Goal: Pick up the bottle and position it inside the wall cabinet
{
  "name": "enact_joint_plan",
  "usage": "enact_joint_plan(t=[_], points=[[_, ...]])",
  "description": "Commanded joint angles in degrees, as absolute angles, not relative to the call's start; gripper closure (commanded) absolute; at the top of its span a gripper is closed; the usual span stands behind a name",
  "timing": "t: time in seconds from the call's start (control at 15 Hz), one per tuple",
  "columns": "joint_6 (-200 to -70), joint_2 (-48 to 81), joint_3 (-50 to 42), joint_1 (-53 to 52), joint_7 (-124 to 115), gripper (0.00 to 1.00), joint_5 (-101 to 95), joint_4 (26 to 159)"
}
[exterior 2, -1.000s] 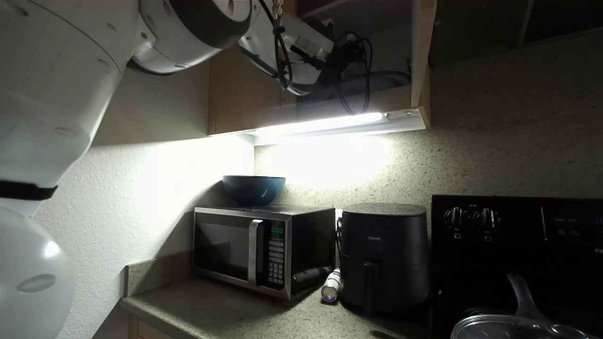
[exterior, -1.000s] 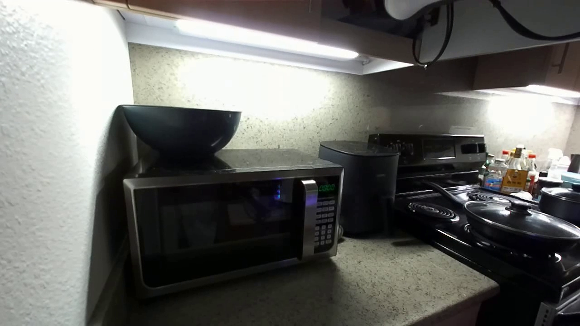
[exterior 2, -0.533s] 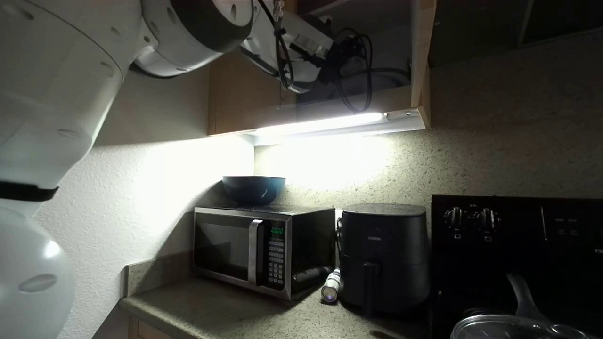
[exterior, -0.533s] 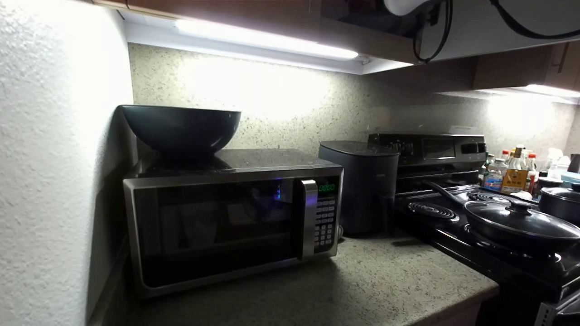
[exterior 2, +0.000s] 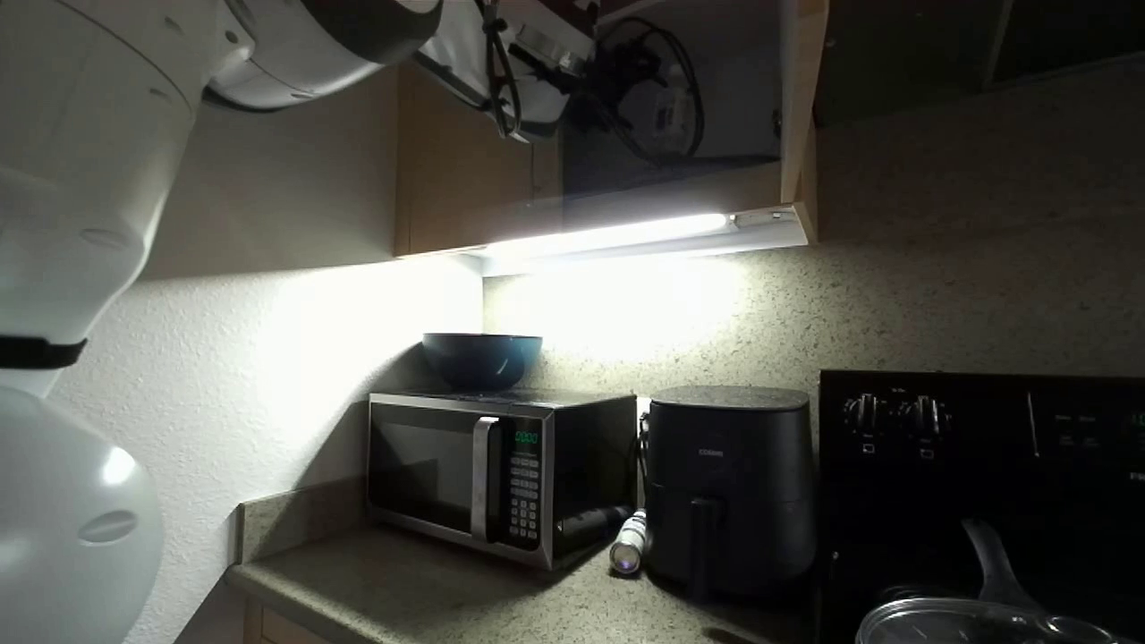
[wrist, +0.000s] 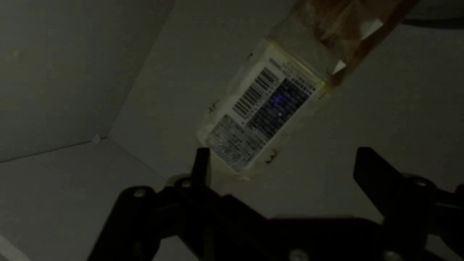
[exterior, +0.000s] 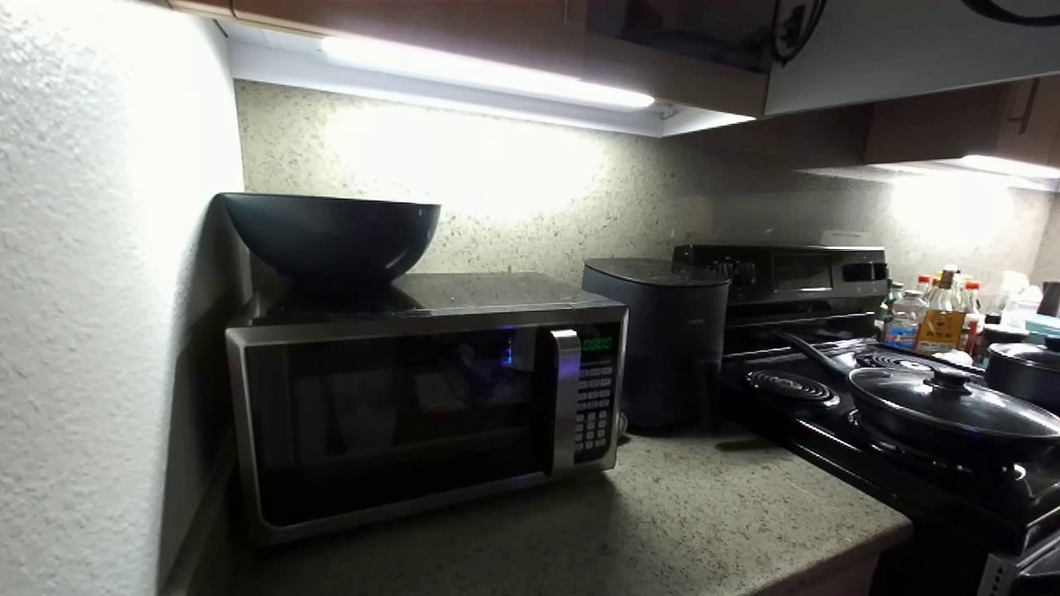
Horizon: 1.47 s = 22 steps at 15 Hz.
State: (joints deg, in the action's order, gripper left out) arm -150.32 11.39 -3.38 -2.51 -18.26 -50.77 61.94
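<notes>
The wall cabinet (exterior 2: 684, 192) stands open above the microwave; its dark interior also shows in an exterior view (exterior: 675, 29). A faint pale whitish bottle (exterior 2: 671, 116) appears to stand inside it, partly behind the arm's cables. My gripper (wrist: 283, 149) is open, with its fingertips wide apart and nothing held between them. In the wrist view, a clear-wrapped item (wrist: 261, 112) with a white barcode label and a reddish-brown end lies beyond the fingers; I cannot tell whether it is that bottle. In an exterior view the gripper is dark, with its fingers hidden.
The cabinet's open door (exterior 2: 802, 98) stands right of the gripper. Below are the microwave (exterior 2: 456, 474), a blue bowl (exterior 2: 483, 360) on it, a black air fryer (exterior 2: 729, 492) and a stove with a lidded pan (exterior: 952, 406). Another small pale bottle (exterior 2: 629, 541) lies on the counter.
The arm and wrist have drawn back up and to the left, away from the cabinet's door side. The whitish bottle shape inside the cabinet now shows where the gripper and cables covered it.
</notes>
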Motion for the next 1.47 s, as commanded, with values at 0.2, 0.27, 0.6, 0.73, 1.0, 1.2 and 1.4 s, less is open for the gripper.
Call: enact_joint_plan(t=[0.2, 0.27, 0.6, 0.73, 1.0, 1.2, 1.4], points=[[-144.5, 7.1, -2.9, -4.7, -18.3, 0.0, -51.0, 64.5], [-144.4, 6.6, -2.9, -4.8, -18.3, 0.0, -51.0, 65.0], [-144.4, 6.5, -2.9, -4.7, -18.3, 0.0, -51.0, 65.8], [-143.4, 4.2, -2.1, -5.0, -15.5, 0.0, -48.8, 68.9], [-135.6, -3.6, -0.6, -6.9, -16.2, 0.0, -50.8, 77.3], [-130.4, -8.8, 0.5, -8.1, -19.4, 0.0, -54.0, 82.1], [-131.0, -6.2, 0.4, -8.0, -17.7, 0.0, -52.5, 78.0]])
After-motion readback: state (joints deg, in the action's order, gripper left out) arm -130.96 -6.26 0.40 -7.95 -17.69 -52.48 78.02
